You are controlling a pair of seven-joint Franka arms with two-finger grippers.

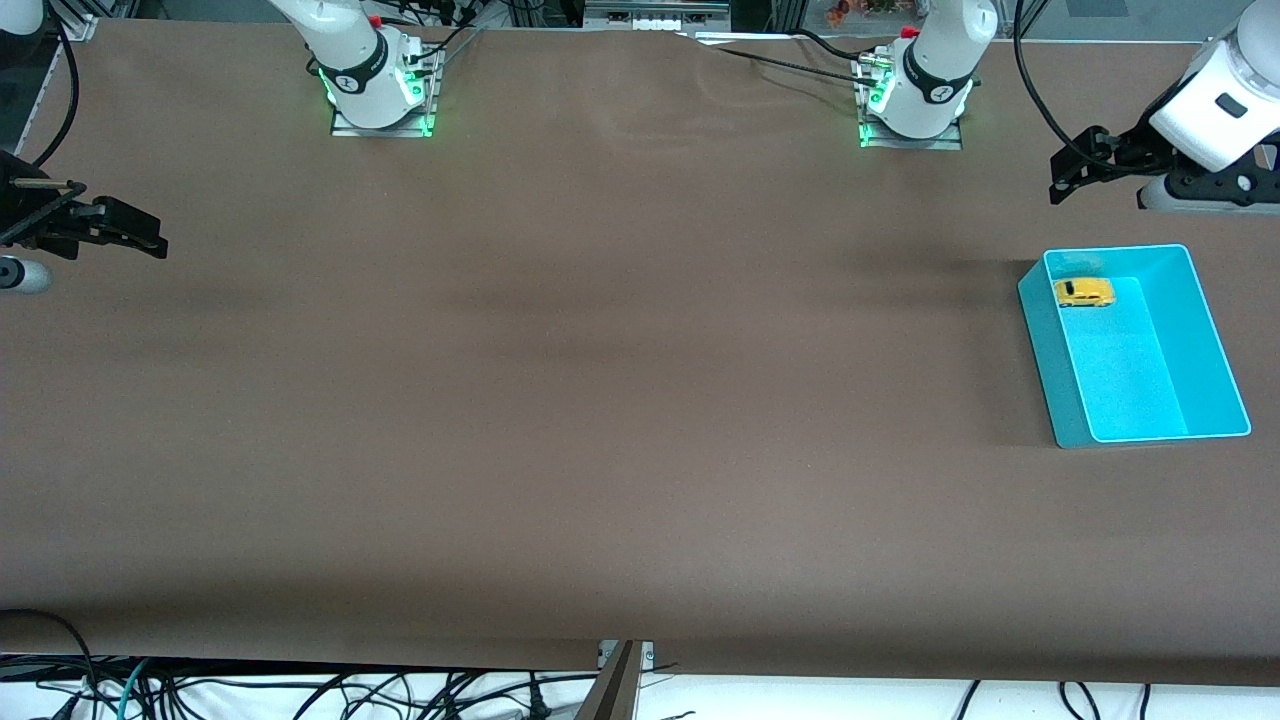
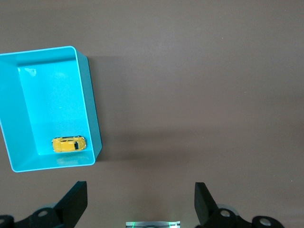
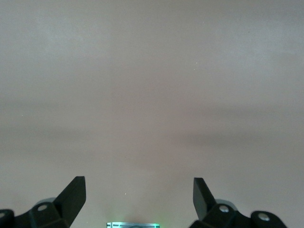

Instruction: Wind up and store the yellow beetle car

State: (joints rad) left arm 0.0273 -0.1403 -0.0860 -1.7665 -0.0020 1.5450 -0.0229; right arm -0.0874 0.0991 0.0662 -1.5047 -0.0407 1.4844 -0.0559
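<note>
Cyan bin (image 1: 1200, 330) holds the yellow beetle car (image 1: 1084, 292) at its end farther from the camera: light, hard, slick, best pinched across its sides. Left pincer (image 2: 140, 204) and right pincer (image 3: 139, 202) hover spread, empty.

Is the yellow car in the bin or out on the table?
In. The yellow beetle car sits on its wheels on the floor of the cyan bin, at the end farther from the front camera.
</note>
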